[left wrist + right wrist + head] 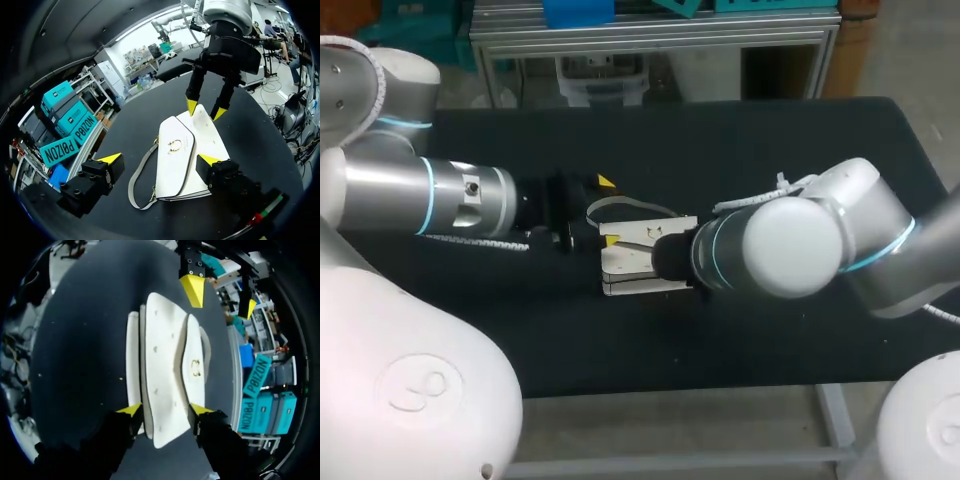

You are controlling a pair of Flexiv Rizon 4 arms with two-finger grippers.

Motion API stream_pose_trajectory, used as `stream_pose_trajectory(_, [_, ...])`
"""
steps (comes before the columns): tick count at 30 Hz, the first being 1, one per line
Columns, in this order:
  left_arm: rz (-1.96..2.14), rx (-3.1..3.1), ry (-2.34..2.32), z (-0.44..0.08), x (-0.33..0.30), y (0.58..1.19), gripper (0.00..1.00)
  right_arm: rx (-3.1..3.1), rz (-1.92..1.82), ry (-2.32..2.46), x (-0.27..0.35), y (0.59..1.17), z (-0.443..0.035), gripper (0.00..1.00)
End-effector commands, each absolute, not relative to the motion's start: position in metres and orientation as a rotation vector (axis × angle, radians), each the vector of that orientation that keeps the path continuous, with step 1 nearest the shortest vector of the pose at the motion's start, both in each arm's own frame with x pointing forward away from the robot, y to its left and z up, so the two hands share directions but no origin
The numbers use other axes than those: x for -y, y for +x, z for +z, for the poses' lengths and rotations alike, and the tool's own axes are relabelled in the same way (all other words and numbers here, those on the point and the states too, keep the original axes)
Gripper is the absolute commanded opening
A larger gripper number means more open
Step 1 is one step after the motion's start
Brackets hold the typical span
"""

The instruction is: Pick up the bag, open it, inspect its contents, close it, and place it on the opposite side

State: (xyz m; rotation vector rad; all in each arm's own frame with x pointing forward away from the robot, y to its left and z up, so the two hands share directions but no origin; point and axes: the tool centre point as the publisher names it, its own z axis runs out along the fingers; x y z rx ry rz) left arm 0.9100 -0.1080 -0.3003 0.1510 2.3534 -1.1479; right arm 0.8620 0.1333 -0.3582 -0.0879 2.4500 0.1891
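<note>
A white handbag (638,268) with a gold clasp (174,145) and a grey strap (136,176) lies flat on the black table (770,140), its flap down. My left gripper (160,160) stands wide open at the strap end, one finger on each side and neither touching the bag. From the opposite end my right gripper (165,410) hangs over the bag (165,365), its yellow tips apart with the bag's end between them. In the left wrist view the right gripper (206,110) points down onto the bag's far end. My right arm (790,245) hides most of its gripper in the head view.
The black table runs wide on both sides of the bag, with bare cloth to the right (880,130) and near the front edge (670,360). A white cable (760,197) lies along my right arm.
</note>
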Motion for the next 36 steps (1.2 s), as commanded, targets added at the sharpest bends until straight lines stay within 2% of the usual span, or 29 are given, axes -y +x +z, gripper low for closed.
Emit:
stream_pose_trajectory(1, [-1.109,-2.446,0.147,-0.288,0.104,0.909,1.0,-2.202,0.282,-0.085,-0.114,0.856,-0.338,1.0])
stream_pose_trajectory(10, [-1.021,-2.633,0.002,-0.285,0.097,0.905,1.0,-2.426,0.399,-0.034,-0.099,0.881,-0.314,1.0])
stream_pose_trajectory(18, [-0.888,-2.763,-0.06,-0.284,0.091,0.897,1.0,-2.566,0.345,-0.043,-0.098,0.895,-0.292,1.0])
stream_pose_trajectory(36, [-0.708,-2.979,-0.328,-0.293,0.071,0.907,1.0,-2.952,0.278,-0.089,-0.104,0.927,-0.277,1.0])
